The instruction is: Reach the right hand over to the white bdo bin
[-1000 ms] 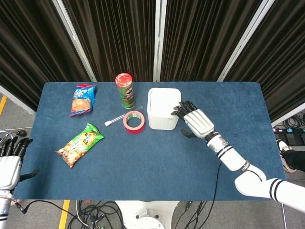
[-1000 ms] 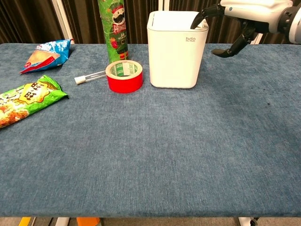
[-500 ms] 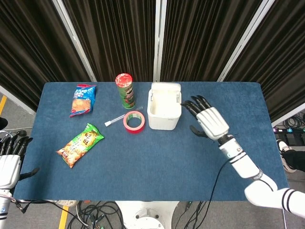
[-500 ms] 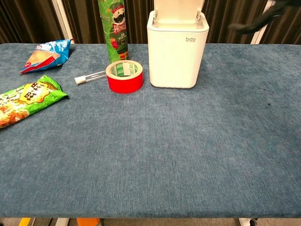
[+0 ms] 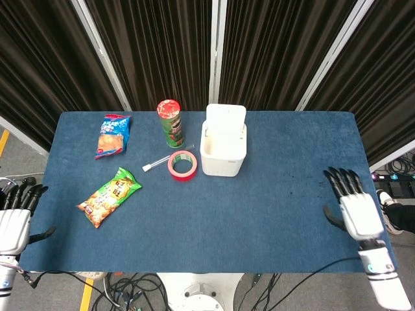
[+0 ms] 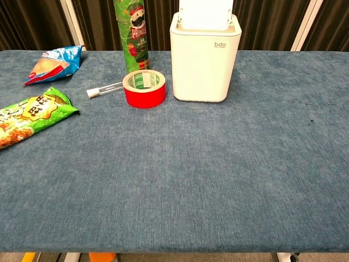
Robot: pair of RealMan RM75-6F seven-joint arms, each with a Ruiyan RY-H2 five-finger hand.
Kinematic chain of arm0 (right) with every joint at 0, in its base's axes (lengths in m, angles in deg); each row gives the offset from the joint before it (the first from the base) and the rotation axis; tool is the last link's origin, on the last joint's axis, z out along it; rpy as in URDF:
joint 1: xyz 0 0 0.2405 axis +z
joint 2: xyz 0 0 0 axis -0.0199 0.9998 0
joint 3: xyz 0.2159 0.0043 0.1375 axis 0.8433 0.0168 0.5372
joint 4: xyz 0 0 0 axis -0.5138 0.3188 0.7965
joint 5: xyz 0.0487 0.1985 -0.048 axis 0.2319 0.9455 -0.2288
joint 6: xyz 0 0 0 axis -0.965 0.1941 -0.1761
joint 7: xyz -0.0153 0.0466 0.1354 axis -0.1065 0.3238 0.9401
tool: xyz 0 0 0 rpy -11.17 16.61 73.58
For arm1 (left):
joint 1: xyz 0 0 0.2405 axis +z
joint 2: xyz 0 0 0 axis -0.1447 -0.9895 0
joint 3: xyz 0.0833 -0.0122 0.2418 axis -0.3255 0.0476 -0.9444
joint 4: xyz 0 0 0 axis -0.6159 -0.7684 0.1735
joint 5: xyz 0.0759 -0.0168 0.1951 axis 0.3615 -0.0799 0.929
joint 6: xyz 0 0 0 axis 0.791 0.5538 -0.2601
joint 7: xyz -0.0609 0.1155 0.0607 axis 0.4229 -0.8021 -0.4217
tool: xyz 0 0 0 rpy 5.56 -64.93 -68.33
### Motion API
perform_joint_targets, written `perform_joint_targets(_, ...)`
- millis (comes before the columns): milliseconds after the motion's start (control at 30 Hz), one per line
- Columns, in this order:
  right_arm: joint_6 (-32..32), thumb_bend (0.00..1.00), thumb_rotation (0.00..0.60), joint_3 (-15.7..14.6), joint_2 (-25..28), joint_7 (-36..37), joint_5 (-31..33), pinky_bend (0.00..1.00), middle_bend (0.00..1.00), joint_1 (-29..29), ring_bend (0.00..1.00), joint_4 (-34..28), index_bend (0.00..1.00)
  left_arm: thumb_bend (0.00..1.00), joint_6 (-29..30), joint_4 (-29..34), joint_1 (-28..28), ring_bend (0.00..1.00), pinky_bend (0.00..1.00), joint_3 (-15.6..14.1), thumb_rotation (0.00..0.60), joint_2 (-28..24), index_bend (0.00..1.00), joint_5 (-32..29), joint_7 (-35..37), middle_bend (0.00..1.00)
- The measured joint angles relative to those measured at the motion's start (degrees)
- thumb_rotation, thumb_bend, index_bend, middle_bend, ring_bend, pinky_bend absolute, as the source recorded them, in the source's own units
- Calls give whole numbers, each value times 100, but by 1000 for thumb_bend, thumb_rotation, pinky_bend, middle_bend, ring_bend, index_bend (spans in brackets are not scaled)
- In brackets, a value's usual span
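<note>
Plainly the left hand [image 5: 13,223] idles off the table's near-left corner, fingers apart and empty, the white bdo bin [image 5: 223,148] (lid up) stands mid-table, and the right hand [image 5: 358,210], fingers spread and empty, sits well apart, needing a reach leftward.

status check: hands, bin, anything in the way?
Right robot hand open, far from white bdo bin. Left robot hand open. Bin lid up. Nothing between.

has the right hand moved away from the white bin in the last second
Yes. The right hand has pulled back from the white bin to the table's right edge, open and empty.
</note>
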State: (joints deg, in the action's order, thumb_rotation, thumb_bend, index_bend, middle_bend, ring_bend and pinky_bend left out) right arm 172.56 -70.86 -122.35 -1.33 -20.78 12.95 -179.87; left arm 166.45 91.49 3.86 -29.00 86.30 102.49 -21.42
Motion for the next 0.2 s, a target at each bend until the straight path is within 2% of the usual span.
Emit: perform_joint_targets(200, 763, 305, 600, -200, -99, 175, -179, 0, 29, -690, 0, 192, 14, 0, 15, 7, -9, 12, 4, 6, 600, 11, 147, 17, -14, 132)
